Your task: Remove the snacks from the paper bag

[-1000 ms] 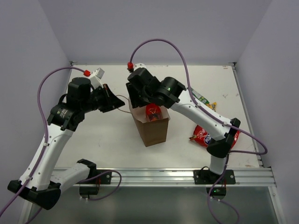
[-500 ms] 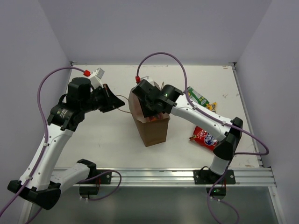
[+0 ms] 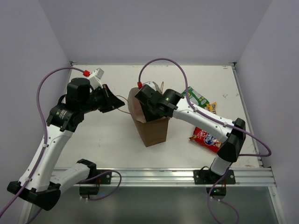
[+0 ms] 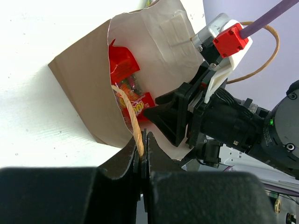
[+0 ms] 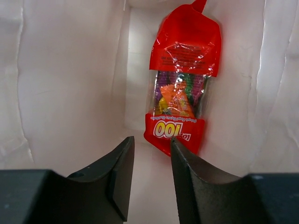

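The left gripper (image 4: 143,140) is clamped on the bag's (image 3: 154,133) handle (image 4: 130,114), while the right gripper (image 5: 150,145), narrowly parted and empty, sits inside facing a red packet (image 5: 183,88).

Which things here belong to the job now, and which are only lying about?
In use: paper bag; its handle in the shut left gripper; red packet inside; open right gripper facing it.
Lying about: green-yellow packet; second red packet; both outside the bag.

You have a white table (image 3: 105,137) spread beneath the left gripper (image 3: 117,105) and right gripper (image 3: 153,113), lilac walls (image 3: 154,28) beyond them, and a metal rail (image 3: 159,176) behind them.
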`<action>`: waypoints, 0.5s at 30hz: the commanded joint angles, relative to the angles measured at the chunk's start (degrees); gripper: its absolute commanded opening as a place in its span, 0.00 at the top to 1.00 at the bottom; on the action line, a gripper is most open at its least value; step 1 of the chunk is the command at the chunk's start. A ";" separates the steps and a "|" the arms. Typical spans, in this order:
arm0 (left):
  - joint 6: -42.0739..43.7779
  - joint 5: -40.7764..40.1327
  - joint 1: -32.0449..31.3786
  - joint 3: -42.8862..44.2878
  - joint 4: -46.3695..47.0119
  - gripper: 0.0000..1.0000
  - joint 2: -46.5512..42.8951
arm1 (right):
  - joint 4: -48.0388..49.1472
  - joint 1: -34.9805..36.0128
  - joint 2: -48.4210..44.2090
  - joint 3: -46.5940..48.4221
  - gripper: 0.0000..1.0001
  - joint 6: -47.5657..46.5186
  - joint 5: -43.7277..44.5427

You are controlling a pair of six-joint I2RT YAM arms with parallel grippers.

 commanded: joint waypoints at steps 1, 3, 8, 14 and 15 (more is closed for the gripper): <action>-0.18 1.11 -0.12 0.64 2.05 0.99 -1.35 | 2.26 0.14 -1.38 0.25 0.59 -0.49 -0.99; -0.01 1.11 -0.12 0.55 1.97 0.99 -1.35 | 1.82 0.14 -1.38 0.43 0.58 -0.40 -0.90; 0.08 1.20 -0.12 0.73 1.96 0.99 -1.09 | 2.17 0.05 -1.73 0.25 0.56 -0.40 -0.99; 0.08 0.94 -0.12 0.38 1.79 0.99 -1.44 | 2.00 0.14 -1.64 0.08 0.52 -0.31 -1.26; 0.08 0.94 -0.12 0.29 1.79 0.99 -1.53 | 2.08 0.14 -1.64 -0.01 0.51 -0.31 -1.26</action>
